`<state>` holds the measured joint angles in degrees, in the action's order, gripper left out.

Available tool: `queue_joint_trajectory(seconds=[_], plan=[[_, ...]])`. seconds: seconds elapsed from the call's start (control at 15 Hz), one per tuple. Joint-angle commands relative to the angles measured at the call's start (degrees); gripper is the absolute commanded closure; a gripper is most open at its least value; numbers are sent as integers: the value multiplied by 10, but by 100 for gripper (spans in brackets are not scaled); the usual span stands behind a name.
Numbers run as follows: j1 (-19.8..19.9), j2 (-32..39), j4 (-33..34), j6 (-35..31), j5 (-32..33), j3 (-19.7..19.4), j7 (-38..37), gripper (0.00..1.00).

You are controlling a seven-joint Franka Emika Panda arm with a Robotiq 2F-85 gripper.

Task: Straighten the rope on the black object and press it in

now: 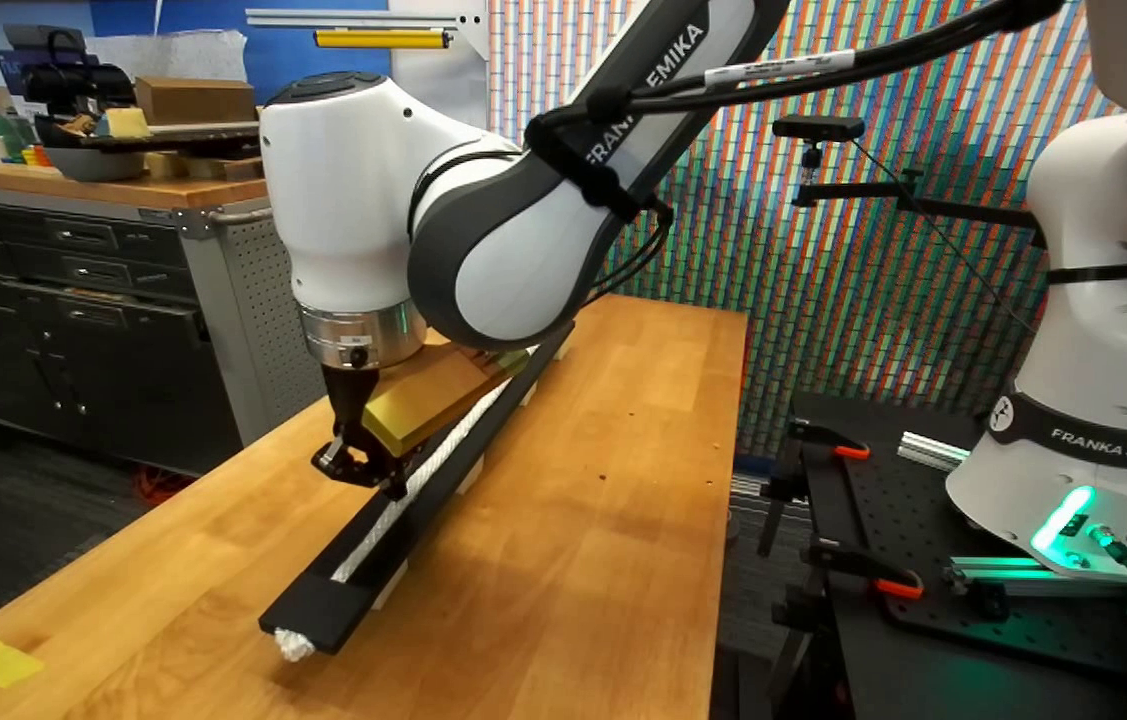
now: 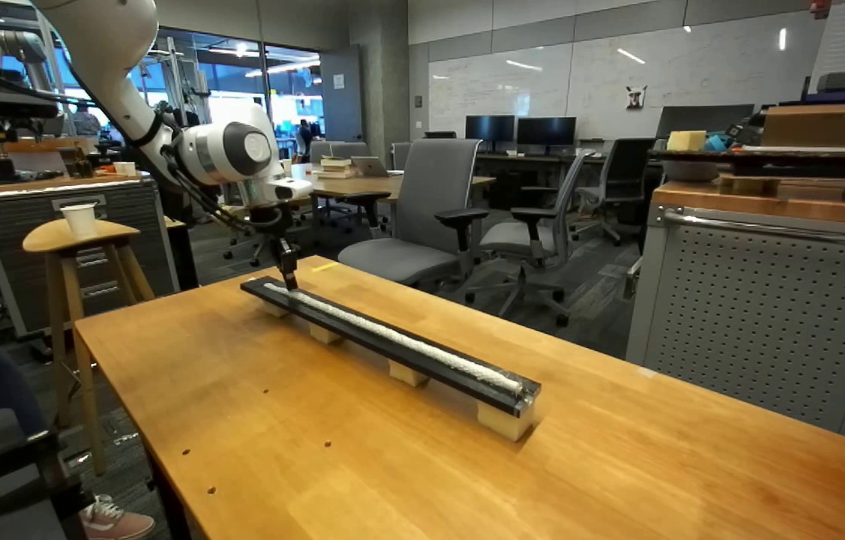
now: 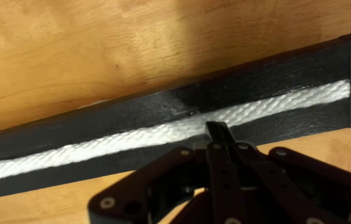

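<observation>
There's bare surface (image 2: 617, 480) to move over on either side of the black bar (image 2: 392, 349), and low gaps under it between the pale blocks (image 2: 506, 422). Near one end the claw (image 3: 216, 126), right at the rope (image 3: 100, 147), is in the way; a gray chair (image 2: 435, 199) stands by one long edge.

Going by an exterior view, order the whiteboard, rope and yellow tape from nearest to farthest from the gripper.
1. Rope: right at the tip of the gripper.
2. Yellow tape: near the far corner of the table.
3. Whiteboard: far in the background.
</observation>
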<state>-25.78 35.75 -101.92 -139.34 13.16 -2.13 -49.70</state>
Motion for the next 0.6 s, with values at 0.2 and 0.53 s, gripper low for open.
queue_joint_trajectory(seconds=[0.2,0.53], plan=[[3,-1,-3,19,2,6,2,100],[10,22,4,20,-6,10,7,100]])
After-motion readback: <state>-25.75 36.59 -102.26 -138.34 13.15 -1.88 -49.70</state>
